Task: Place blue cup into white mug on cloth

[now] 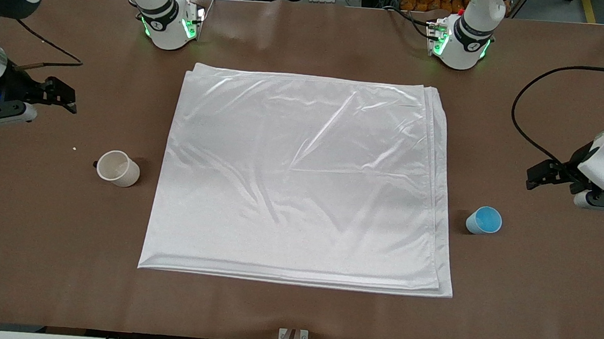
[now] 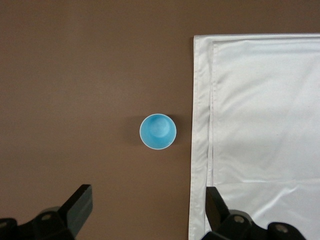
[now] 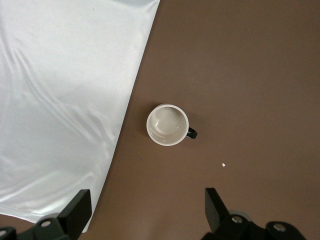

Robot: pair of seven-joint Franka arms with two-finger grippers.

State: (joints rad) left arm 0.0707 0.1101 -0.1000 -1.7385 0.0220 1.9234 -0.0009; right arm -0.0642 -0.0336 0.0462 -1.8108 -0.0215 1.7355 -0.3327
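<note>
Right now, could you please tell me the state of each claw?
Left claw: open, holding nothing, up over the table by the blue cup.
Right claw: open, holding nothing, up over the table by the white mug.

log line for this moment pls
blue cup, white mug: on table beside cloth | left hand, right hand: open, empty

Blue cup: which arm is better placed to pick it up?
Left. The open left gripper hangs close to the blue cup at its end of the table; the open right gripper is nearer the white mug.
</note>
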